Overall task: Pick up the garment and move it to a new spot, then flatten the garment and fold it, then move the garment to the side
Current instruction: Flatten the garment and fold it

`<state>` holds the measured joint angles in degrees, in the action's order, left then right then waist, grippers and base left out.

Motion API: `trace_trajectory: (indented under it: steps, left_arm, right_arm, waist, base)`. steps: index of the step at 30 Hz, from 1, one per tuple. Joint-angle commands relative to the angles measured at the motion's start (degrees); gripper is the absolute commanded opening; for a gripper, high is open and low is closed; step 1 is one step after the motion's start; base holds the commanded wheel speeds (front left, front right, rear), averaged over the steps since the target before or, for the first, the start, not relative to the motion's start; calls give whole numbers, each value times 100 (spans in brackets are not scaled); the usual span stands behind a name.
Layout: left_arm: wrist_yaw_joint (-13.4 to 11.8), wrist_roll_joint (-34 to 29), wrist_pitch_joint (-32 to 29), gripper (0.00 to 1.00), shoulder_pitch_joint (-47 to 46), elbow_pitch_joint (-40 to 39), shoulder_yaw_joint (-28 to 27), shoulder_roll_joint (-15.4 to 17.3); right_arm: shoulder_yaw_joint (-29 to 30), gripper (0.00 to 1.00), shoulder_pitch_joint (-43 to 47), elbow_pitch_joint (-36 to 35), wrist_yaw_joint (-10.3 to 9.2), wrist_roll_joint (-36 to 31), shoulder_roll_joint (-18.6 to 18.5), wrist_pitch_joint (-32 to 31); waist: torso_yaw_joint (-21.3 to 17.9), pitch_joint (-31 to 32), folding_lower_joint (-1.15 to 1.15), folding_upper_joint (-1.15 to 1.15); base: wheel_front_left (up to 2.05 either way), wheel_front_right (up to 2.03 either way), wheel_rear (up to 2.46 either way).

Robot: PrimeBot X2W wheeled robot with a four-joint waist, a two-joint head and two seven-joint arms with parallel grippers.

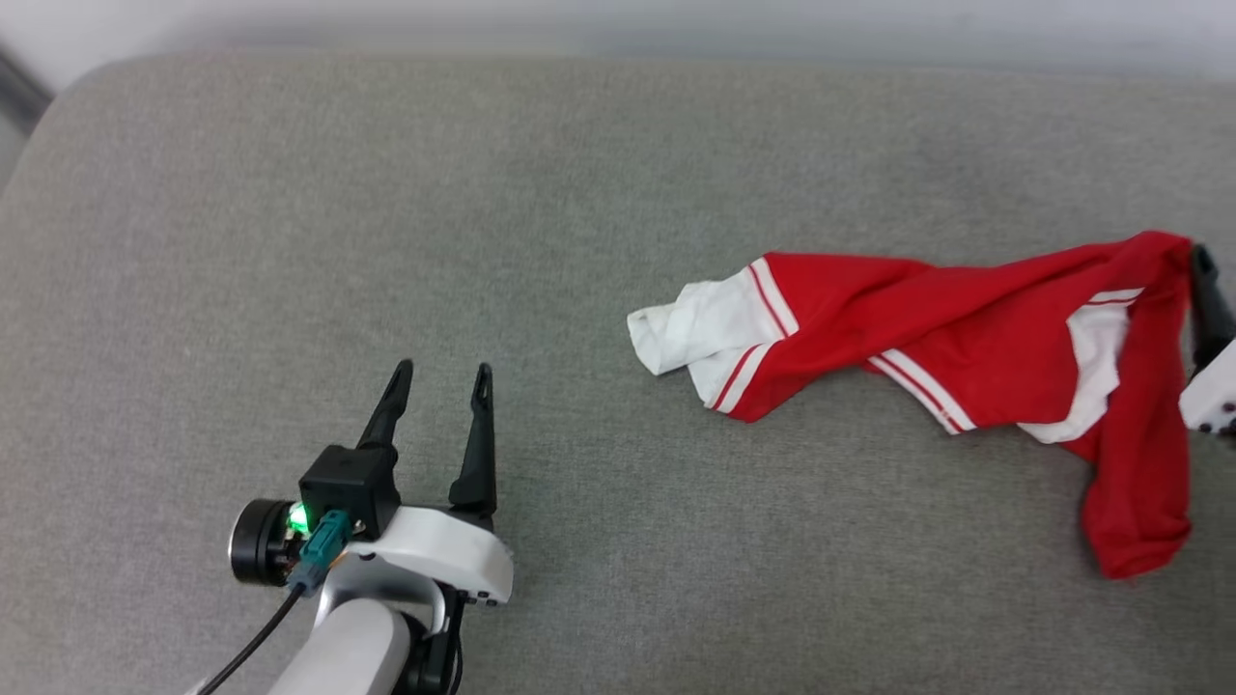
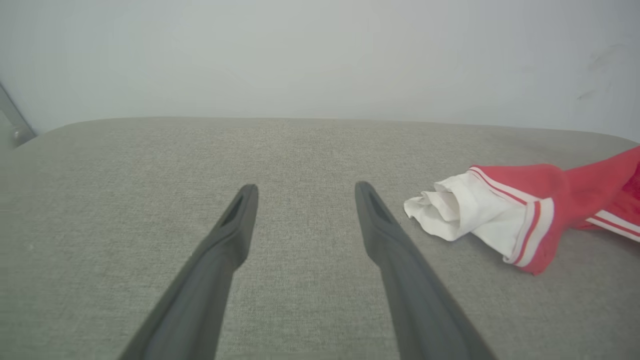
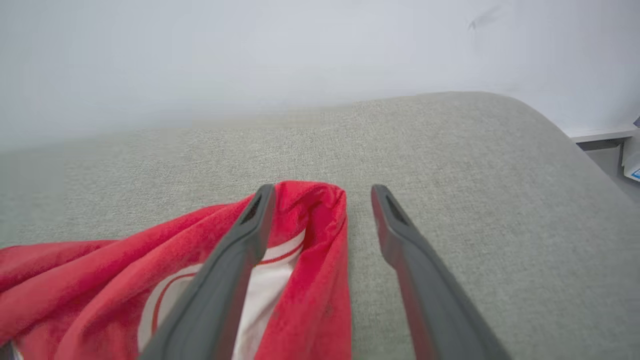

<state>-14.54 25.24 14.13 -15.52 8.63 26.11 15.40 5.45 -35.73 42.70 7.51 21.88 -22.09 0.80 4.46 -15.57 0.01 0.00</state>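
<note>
Left gripper (image 1: 443,369) spread, grey cushion (image 1: 579,174) — garment (image 1: 898,328) bunched at gaping right gripper (image 3: 323,189)

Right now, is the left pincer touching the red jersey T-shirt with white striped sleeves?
Apart. Left wrist view shows bare grey upholstery between the left pincer and the red jersey T-shirt.

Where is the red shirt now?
Head view: the crumpled red-and-white fabric shirt lies on the grey cushion's right side, near the right pincer.
</note>
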Motion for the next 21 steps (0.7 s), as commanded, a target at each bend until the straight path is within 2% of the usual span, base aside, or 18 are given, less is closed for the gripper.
trace_trajectory:
  steps: [1,6,9,14,21]
  left_arm:
    - [-45,69,-19,100,228,18,-45,102]
    - [-117,159,-78,100,539,-46,-119,217]
    - [-176,221,-120,100,756,-98,-149,285]
    - [-281,286,-197,100,1085,-225,-183,372]
    - [-375,333,-307,100,1299,-389,-215,493]
  right_arm:
    - [-162,100,455,-311,-4,-83,115,357]
    - [-236,100,1113,-996,-4,-345,353,781]
    - [-243,100,1581,-1508,-4,-577,576,827]
    - [-253,100,2412,-2467,-4,-866,940,596]
    - [-146,100,3428,-3837,-3,-1184,1449,32]
  waist:
    - [-263,515,-1,0]
    - [-437,986,-1,0]
    - [-523,1246,-1,0]
    - [-636,1582,-1,0]
    - [-724,1689,-1,0]
  base:
    - [0,0,0]
    - [0,0,0]
    - [0,0,0]
    - [0,0,0]
    - [0,0,0]
